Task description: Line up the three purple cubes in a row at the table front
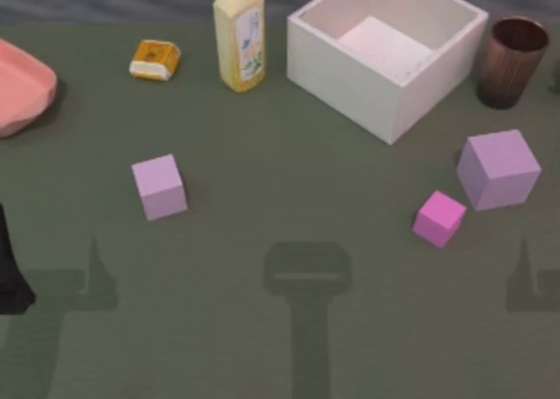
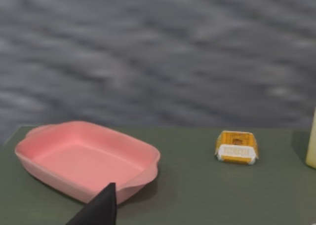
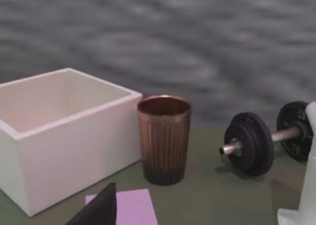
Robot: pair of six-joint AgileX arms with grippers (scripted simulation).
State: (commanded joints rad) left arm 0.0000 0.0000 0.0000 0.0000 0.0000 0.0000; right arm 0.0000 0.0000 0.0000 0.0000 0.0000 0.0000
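On the dark olive table point(image 1: 289, 180) the medium pale lilac cube point(image 1: 159, 186) rests left of centre. The small magenta-pink cube point(image 1: 439, 218) lies at the right, close beside the large pale lilac cube point(image 1: 498, 169). My left arm point(image 1: 10, 285) is parked at the left edge; its gripper point(image 2: 197, 220) is open, empty, one dark finger point(image 2: 101, 207) showing. My right gripper point(image 3: 140, 220) is outside the top view. It is open with one finger point(image 3: 101, 207) showing, touching nothing.
At the back stand a pink dish point(image 1: 22, 86), an orange-yellow packet point(image 1: 155, 59), a yellow bottle point(image 1: 239, 33), a big white open box point(image 1: 385, 53) and a copper cup point(image 1: 510, 62). A black dumbbell point(image 3: 266, 141) lies to the right of the cup.
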